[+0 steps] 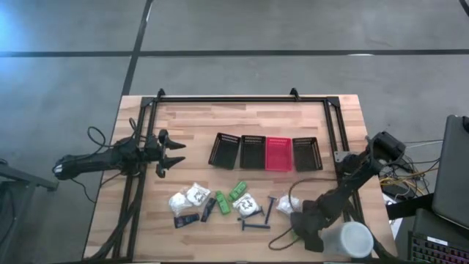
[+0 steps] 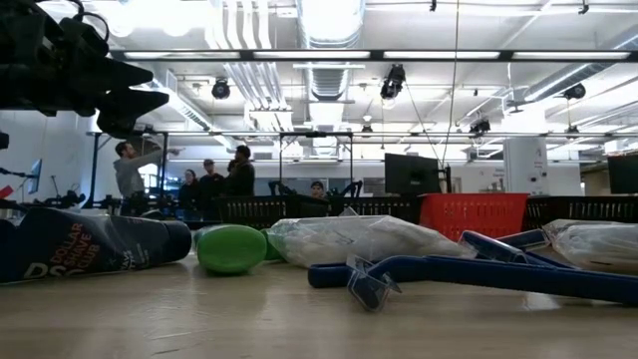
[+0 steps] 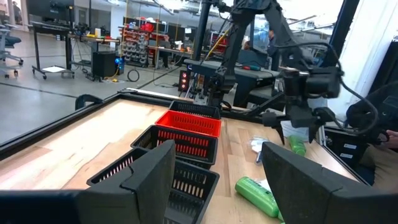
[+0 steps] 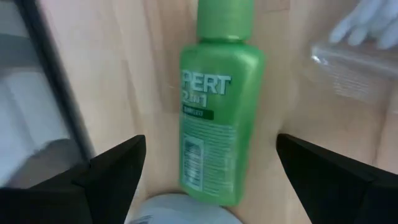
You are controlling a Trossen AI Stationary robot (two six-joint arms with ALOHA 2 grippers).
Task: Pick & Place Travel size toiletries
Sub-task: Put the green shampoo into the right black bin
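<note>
Hovering wide open and empty, the right gripper (image 4: pixel 208 165) is straddling a green bottle (image 4: pixel 214 118) lying flat on the table (image 4: pixel 155 74).

Two dark jointed arms trailing black cables, each hand (image 1: pixel 170 154) two-fingered.

Bright green bottle (image 4: pixel 214 106) with white lettering, red mesh bin (image 1: pixel 278 153) among black bins (image 1: pixel 253 151), pale wood table (image 1: pixel 190 125)

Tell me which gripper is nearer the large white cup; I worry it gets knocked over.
Right. The right gripper hangs open close beside the white cup. The left gripper, also open, is far across the table, left of the mesh bins.
</note>
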